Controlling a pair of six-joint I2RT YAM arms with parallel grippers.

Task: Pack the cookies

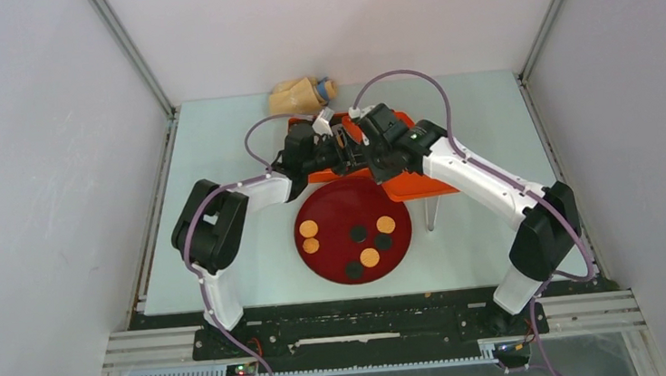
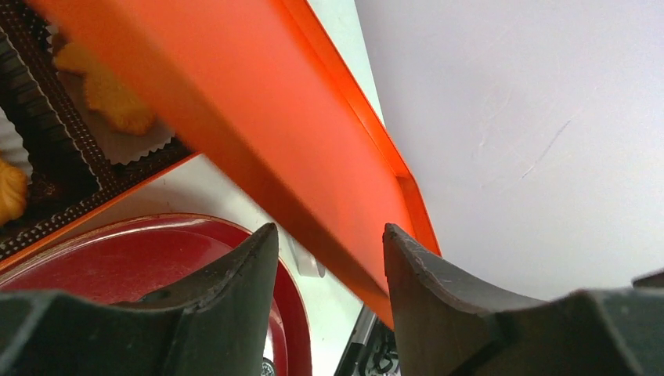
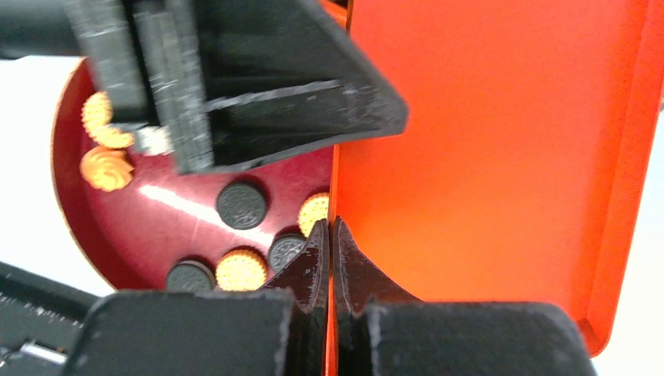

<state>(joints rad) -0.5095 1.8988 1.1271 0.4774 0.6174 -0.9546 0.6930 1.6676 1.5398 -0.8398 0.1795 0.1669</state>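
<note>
Red plate point(image 1: 338, 198) holds seven cookies point(image 1: 369, 257) — right hand point(image 3: 330, 229) pinches orange lid point(image 3: 485, 157).

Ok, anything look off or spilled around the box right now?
Nothing spilled. The orange lid looks tilted, its edge pinched in the right gripper; the left gripper is open by its rim. Seven cookies sit on the red plate, unpacked.

Overhead, looked steeply down from above and behind the arm bases, far enough to hold the whole bench point(image 1: 218, 162). At the left wrist, sat tight behind the left gripper point(image 2: 329, 231), angled low past the orange lid point(image 2: 274, 117). At the right wrist, hung close behind the right gripper point(image 3: 330, 227), aimed down. Shared the red plate point(image 1: 331, 208), at 6 o'clock of the lid, across all three.
</note>
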